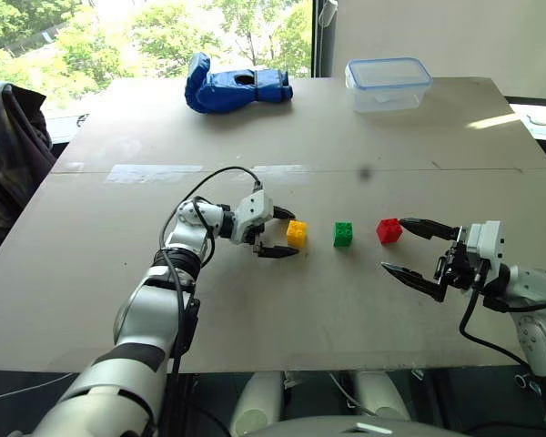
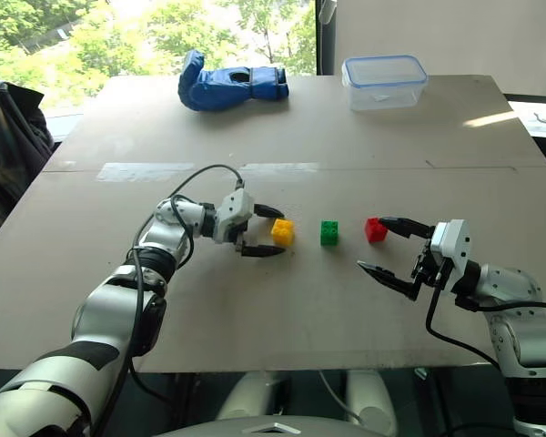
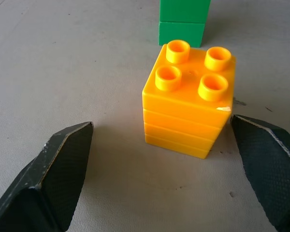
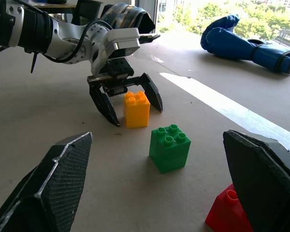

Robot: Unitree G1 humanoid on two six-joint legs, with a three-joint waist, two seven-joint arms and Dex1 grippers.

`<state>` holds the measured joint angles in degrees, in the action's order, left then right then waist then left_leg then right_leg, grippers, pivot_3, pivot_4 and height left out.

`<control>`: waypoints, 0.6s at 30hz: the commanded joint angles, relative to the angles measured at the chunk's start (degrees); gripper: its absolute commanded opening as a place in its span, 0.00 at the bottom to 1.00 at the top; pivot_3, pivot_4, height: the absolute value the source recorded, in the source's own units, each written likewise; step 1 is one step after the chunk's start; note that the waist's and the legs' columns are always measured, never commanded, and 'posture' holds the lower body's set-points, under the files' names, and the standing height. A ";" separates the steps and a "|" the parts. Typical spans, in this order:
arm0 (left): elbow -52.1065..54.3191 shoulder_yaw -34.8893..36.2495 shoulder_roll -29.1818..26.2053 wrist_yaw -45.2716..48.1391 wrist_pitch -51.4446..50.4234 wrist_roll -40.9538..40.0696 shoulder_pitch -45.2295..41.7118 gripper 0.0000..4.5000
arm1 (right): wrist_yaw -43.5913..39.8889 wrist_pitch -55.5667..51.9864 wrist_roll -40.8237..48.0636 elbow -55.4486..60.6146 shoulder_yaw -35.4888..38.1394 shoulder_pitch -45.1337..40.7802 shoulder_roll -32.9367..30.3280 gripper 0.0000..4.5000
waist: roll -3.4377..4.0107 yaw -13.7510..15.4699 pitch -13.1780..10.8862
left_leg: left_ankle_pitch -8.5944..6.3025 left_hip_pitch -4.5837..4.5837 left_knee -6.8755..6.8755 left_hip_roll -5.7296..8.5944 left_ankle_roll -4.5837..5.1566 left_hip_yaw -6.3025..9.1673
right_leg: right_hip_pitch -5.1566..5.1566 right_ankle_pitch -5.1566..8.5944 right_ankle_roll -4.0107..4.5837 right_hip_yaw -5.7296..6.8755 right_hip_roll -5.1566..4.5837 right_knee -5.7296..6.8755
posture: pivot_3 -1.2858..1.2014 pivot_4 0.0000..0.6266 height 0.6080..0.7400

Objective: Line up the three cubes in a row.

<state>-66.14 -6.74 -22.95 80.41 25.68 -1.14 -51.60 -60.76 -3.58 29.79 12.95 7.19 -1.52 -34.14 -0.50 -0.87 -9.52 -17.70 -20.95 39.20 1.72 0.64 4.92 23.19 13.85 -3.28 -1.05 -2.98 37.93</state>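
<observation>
While the three cubes are sitting in a row across the middle of the desk (image 1: 91, 300), both arms are hovering at either end of the line. Farthest left, the left gripper (image 1: 284, 233) is reaching in toward the yellow cube (image 1: 297, 234), its jaws standing released with one finger on each side of the block. In the left wrist view, one fingertip (image 3: 261, 159) is sitting just beside the yellow cube's side while the other is standing clear of it, and the cube is resting upright on the desk, studs up. Next along, the green cube (image 1: 344, 234) is standing near the yellow one with a gap between them, also upright. Further right, the red cube (image 1: 389, 230) is lying about the same gap beyond the green. At the right end, the right gripper (image 1: 405, 248) is pointing toward the red cube with its jaws spread wide, the far finger's tip nearly reaching the block, though whether it is touching is unclear. Beyond the row, at the far edge of the desk, a blue boxing glove (image 1: 232, 86) is lying to the left and a clear lidded container (image 1: 388, 83) is standing to the right.
</observation>
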 commanded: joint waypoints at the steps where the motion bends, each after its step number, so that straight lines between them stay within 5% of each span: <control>1: -0.76 0.63 -0.16 -1.56 1.03 0.70 -0.87 0.99 | 0.18 0.21 0.64 2.46 0.34 -0.08 -0.24 1.00 | 0.00 0.00 0.00 | 0.00 0.00 0.00 0.00 0.00 0.00 | 0.00 0.00 0.00 0.00 0.00 0.00 | 0.52 0.24 1.00; 18: -0.80 0.81 0.50 -3.82 0.64 0.33 -0.41 0.99 | 0.33 0.17 0.50 2.39 0.03 -0.56 -0.07 1.00 | 0.00 0.06 0.00 | 0.00 0.01 0.01 0.00 0.00 0.00 | 0.00 0.00 0.00 0.00 0.00 0.01 | 0.52 0.24 1.00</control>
<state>-66.50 -6.61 -22.54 77.25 26.20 -1.19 -51.60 -60.72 -3.59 29.77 13.06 7.10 -1.51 -34.14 -0.50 -0.81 -9.51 -17.70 -20.94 39.21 1.73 0.64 4.92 23.19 13.85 -3.28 -1.05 -2.98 37.94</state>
